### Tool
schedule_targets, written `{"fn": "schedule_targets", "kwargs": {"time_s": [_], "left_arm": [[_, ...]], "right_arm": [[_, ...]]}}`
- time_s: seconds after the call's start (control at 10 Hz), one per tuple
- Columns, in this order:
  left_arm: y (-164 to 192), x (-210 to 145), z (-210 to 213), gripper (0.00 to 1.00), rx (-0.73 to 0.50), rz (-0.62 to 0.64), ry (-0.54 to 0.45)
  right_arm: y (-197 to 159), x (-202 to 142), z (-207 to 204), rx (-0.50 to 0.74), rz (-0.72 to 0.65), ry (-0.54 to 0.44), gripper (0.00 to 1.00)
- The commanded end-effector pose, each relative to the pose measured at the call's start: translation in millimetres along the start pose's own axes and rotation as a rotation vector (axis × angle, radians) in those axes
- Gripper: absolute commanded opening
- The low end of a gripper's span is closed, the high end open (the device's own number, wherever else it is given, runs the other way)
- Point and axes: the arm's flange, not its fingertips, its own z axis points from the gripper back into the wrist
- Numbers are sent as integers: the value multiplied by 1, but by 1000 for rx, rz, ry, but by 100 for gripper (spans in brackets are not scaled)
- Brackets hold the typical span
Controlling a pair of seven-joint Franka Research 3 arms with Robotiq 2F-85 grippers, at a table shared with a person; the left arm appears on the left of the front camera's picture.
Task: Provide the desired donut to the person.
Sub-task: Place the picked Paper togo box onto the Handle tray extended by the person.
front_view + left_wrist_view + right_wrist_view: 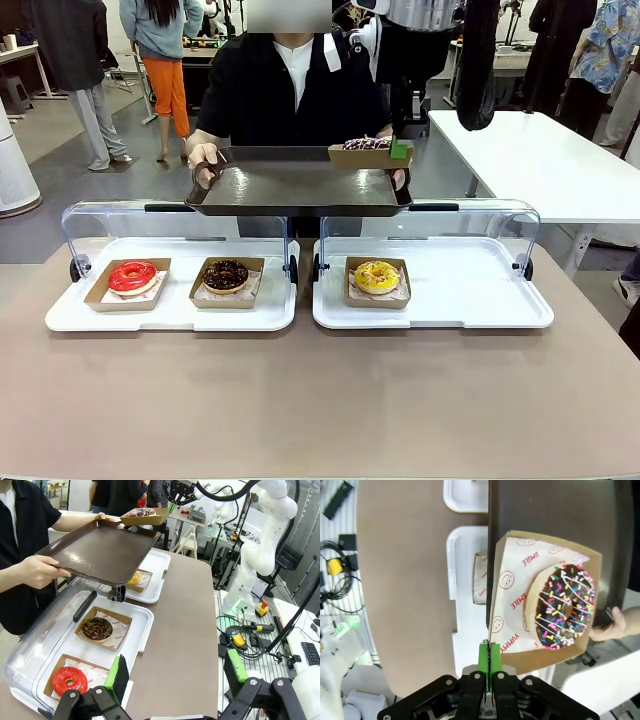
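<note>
Brown-glazed donut point(545, 605); coloured sprinkles, white stripes; card tray point(535, 655).

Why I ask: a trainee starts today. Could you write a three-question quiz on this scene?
1. True or false: the right jaws are shut on the edge of the box holding the sprinkled donut.
2. How many donuts lie on the white trays? A two, B three, C four.
3. Fill in: the person holds the brown tray with ___ hands.
Key: 1 true; 2 B; 3 both.
</note>
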Motion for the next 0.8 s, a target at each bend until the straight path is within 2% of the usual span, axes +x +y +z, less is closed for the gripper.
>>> {"fn": "schedule_targets", "kwargs": {"time_s": [0.0, 0.4, 0.7], "left_arm": [[-2, 1, 1, 100, 0, 4, -6], [-2, 1, 1, 100, 0, 4, -6], [-2, 1, 1, 100, 0, 4, -6]], "right_arm": [[5, -1, 6, 11, 26, -11, 1], [3, 1, 3, 2, 11, -1, 1], [-14, 6, -10, -41, 2, -13, 1]]}}
